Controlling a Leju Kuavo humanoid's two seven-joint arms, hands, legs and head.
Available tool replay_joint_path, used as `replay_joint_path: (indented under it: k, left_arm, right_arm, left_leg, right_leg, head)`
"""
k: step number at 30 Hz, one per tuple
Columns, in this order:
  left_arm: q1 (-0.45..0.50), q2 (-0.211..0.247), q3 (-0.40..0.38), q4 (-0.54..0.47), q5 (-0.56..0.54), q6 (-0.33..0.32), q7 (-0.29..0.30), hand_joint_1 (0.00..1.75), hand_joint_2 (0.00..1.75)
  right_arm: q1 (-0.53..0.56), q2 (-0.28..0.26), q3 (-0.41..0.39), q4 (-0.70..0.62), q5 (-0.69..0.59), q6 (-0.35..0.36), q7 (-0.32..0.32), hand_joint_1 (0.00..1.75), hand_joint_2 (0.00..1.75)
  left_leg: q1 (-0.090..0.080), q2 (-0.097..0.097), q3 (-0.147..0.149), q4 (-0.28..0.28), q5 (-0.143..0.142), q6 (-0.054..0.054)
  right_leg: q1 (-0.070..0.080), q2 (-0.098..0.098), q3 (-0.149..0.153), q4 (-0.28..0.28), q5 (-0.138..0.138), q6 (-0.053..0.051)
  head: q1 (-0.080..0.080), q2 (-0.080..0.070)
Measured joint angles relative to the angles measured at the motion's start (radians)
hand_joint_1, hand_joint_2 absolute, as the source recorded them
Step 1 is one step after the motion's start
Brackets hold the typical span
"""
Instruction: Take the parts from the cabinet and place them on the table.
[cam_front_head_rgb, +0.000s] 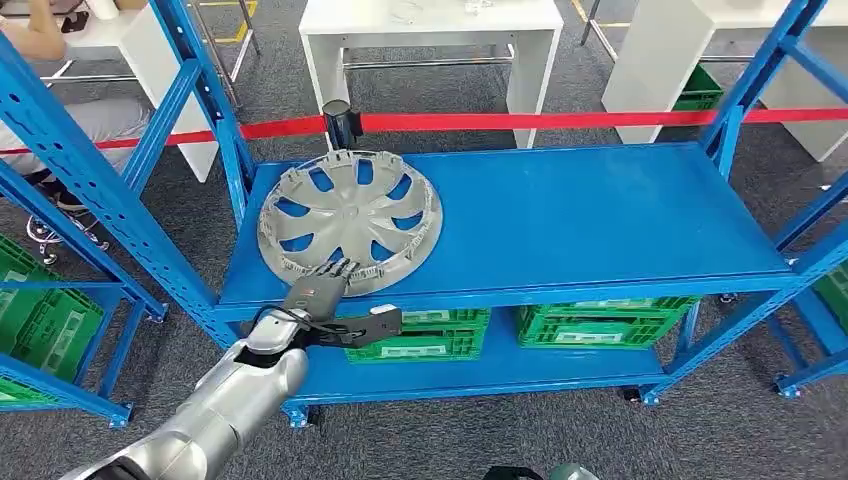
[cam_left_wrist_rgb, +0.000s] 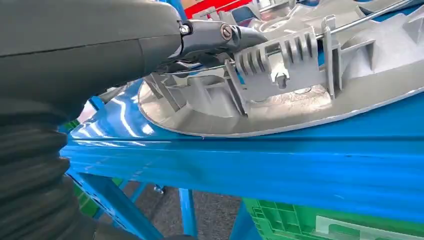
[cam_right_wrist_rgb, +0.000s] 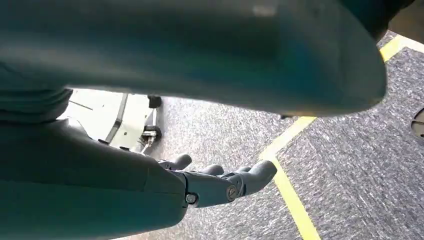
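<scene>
the left hand (cam_front_head_rgb: 318, 285) had its fingers on the near rim of the wheel cover (cam_front_head_rgb: 350, 222), unlifted on the blue shelf (cam_front_head_rgb: 600, 220)'s left; grip unclear; right hand (cam_right_wrist_rgb: 220, 182) hung open, empty.

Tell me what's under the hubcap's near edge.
The hubcap lies on the blue shelf; the left hand reaches its near rim. Whatever lies beneath its middle is covered.
</scene>
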Motion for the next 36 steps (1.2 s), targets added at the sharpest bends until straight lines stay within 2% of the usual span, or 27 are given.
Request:
replay_joint_path:
  k: [8,9,21,22,29,36]
  left_arm:
    - [0.001,0.000,0.000,0.001,0.000,-0.001,0.003,0.00,1.75]
    - [0.001,0.000,0.000,0.001,0.000,-0.001,0.003,0.00,0.00]
    - [0.001,0.000,0.000,0.001,-0.003,-0.006,-0.019,0.00,0.00]
    - [0.001,0.000,0.000,0.001,-0.003,-0.006,-0.021,0.00,1.75]
    - [0.001,0.001,0.000,0.001,-0.004,-0.007,-0.055,0.00,1.75]
    - [0.002,0.000,0.000,0.001,-0.009,-0.003,-0.057,0.00,1.75]
  right_arm:
    - [0.000,0.003,-0.013,0.000,0.003,0.000,0.002,0.00,0.00]
    - [0.000,0.003,-0.013,0.000,0.003,0.000,0.002,0.00,0.00]
    - [0.000,0.004,-0.013,0.000,0.012,0.000,0.000,0.00,0.00]
    - [0.000,0.004,-0.013,0.000,0.012,0.000,0.000,0.00,0.00]
    - [0.000,0.004,-0.014,0.000,0.018,0.000,0.000,0.00,0.00]
    - [0.000,0.005,-0.023,0.000,0.023,0.000,-0.007,0.00,0.00]
  left_leg:
    - [0.000,0.000,0.000,0.000,0.000,0.000]
    - [0.000,0.000,0.000,0.000,0.000,0.000]
    - [0.000,0.000,0.000,0.000,0.000,0.000]
    - [0.000,0.000,0.000,0.000,0.000,0.000]
    - [0.000,-0.002,0.000,0.000,0.000,0.000]
    - [0.000,-0.002,0.000,0.000,0.000,0.000]
  right_leg:
    - [0.000,0.000,0.000,0.000,0.000,0.000]
    - [0.000,0.000,0.000,0.000,0.000,0.000]
    - [0.000,0.000,0.000,0.000,0.000,0.000]
    - [0.000,0.000,0.000,0.000,0.000,0.000]
    - [0.000,-0.001,0.001,0.000,-0.001,0.001]
    - [0.000,-0.001,0.001,-0.001,-0.001,0.001]
  head:
    - [0.000,0.000]
    - [0.000,0.000]
    - [0.000,0.000]
    - [0.000,0.000]
    - [0.000,0.000]
    - [0.000,0.000]
